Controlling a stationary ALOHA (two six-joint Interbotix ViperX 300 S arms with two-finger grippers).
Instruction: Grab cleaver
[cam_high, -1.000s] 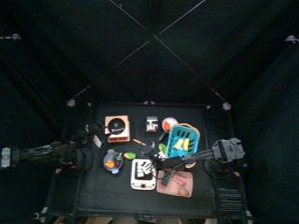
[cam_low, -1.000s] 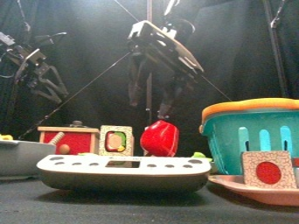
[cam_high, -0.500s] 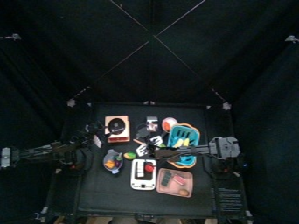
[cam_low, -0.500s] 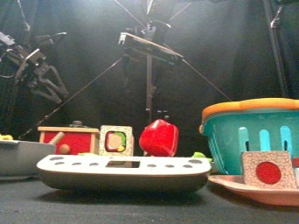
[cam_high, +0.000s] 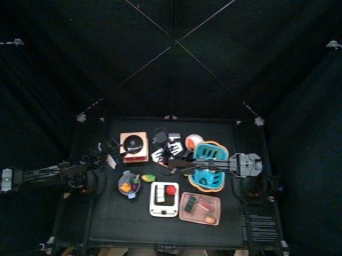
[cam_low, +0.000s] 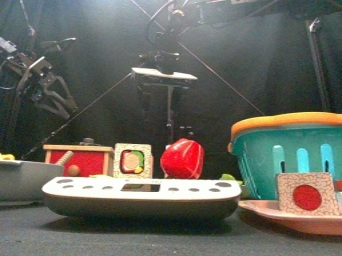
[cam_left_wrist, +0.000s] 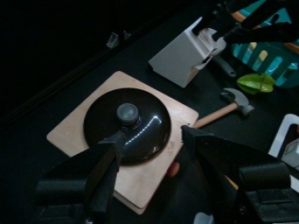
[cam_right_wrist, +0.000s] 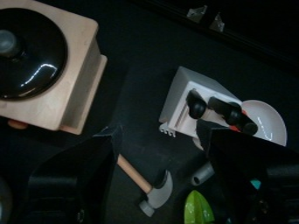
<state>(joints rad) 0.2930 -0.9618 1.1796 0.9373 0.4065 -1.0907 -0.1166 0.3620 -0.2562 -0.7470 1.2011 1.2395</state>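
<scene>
two robot arms, each carrying one gripper: the left gripper (cam_left_wrist: 149, 166) and the right gripper (cam_right_wrist: 158, 166). on the table i count one white knife block (cam_right_wrist: 197, 108) with what look like two black handles (cam_right_wrist: 218, 109) poking from it, though the view is too murky to swear there isn't a third, one wooden box (cam_left_wrist: 107, 131) with one black pan lid (cam_left_wrist: 128, 131) on it, and one small hammer (cam_right_wrist: 149, 187). there is also one teal basket (cam_low: 286, 152), one red toy pepper (cam_low: 182, 158), one white keypad toy (cam_low: 140, 196) and one pink tray (cam_low: 298, 218).

Knife block (cam_right_wrist: 201, 109) between box (cam_right_wrist: 47, 70) and basket (cam_high: 210, 166), hammer (cam_right_wrist: 149, 188) nearby
</scene>
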